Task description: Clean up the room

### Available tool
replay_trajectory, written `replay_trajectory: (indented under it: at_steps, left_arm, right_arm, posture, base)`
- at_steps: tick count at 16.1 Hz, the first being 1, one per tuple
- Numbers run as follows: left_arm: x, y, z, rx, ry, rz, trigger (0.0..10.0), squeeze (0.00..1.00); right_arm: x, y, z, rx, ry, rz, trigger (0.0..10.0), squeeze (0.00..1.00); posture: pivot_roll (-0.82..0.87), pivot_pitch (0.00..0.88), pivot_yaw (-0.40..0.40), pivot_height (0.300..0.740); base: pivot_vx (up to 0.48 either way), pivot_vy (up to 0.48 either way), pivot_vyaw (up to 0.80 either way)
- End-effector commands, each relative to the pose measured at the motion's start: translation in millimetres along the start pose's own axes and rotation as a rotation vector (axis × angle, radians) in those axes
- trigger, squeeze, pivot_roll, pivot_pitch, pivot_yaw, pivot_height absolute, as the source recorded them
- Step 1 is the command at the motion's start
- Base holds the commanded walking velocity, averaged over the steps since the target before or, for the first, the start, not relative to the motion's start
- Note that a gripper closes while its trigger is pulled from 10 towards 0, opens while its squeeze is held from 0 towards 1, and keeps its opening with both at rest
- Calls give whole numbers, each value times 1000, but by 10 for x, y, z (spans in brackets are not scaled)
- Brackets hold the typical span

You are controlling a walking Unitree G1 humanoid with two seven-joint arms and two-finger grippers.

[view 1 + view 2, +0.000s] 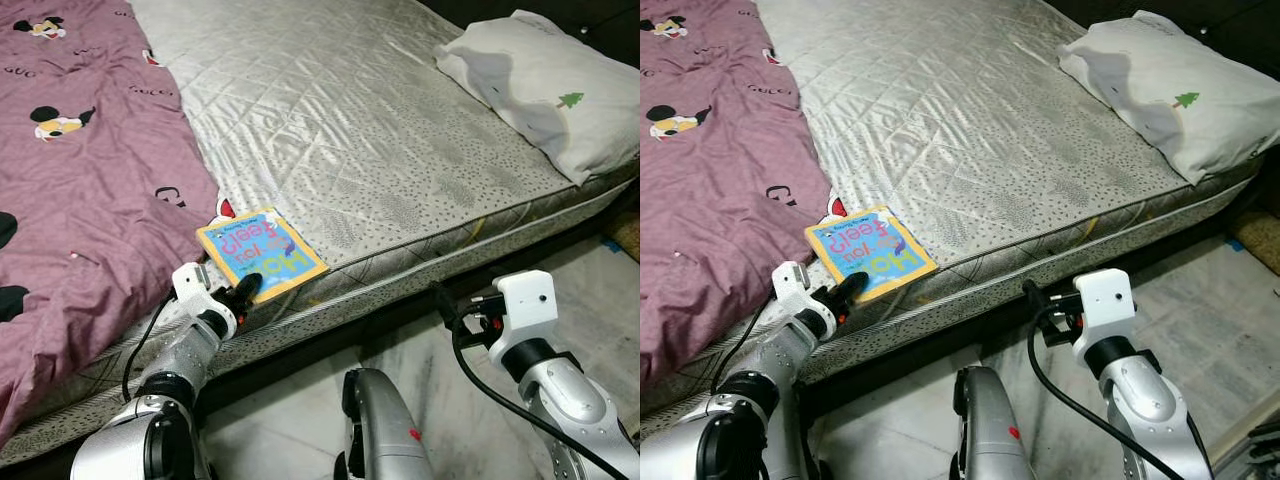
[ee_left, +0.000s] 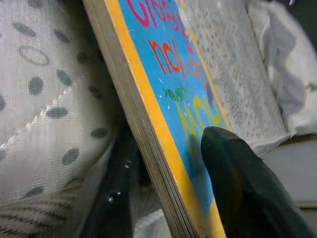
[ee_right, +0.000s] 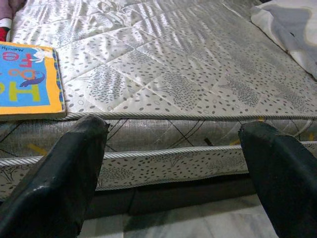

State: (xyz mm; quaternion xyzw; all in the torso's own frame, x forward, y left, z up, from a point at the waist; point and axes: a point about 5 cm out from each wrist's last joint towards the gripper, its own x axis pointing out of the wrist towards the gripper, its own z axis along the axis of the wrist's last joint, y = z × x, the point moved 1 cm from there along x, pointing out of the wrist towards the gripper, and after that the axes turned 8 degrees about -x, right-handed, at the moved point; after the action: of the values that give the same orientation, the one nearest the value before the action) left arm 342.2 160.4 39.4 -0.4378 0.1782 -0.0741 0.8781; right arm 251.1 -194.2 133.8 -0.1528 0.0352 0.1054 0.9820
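Quilted mattress [image 1: 350,130] above pale floor [image 1: 1200,320]; purple blanket [image 1: 80,200] beside, pillow [image 1: 550,85] at its far corner. Book [image 1: 260,250] on mattress edge, left gripper [image 1: 243,291] fingers clamped on it. Right gripper [image 3: 173,163] fingers apart below mattress edge.

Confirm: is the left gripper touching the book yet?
Touching. In the left wrist view, one finger lies on the book cover and the other sits under its edge; the left gripper closes on the book's near corner.

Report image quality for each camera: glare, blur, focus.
Left eye view: sharp, sheen glaring off the mattress. Left wrist view: book and finger too close, soft and blurred. Right wrist view: mattress crisp, near fingers slightly soft.
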Motion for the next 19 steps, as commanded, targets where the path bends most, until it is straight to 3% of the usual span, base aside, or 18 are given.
replay_trajectory:
  at_steps: [1,5,12,15,17,19]
  left_arm:
    - [27,-51,12,-37,-7,-25,0,0]
    - [43,-125,17,-83,-3,-101,0,0]
    - [46,-118,143,-73,-75,-77,0,0]
    - [25,-170,343,95,-207,-66,0,0]
    - [-33,-213,464,185,-279,-76,0,0]
    - [-132,-272,553,279,-334,-95,0,0]
  right_arm:
    - [-6,-61,17,-11,-8,-13,10000,0]
    - [27,-63,15,-16,-12,-15,10000,0]
    - [100,-44,42,-17,-34,-10,10000,0]
    - [228,34,77,21,-65,-11,10000,0]
    - [330,93,25,45,-24,-47,10000,0]
    - [398,163,-3,144,-30,-50,10000,0]
  posture:
    - [-308,109,-110,542]
    - [-305,98,-111,542]
    - [-292,74,-104,542]
    - [-256,45,-79,542]
    - [-206,19,-58,542]
    - [-159,0,-45,542]
  base:
    - [0,0,0]
    - [0,0,0]
    - [0,0,0]
    - [0,0,0]
    - [0,0,0]
    - [0,0,0]
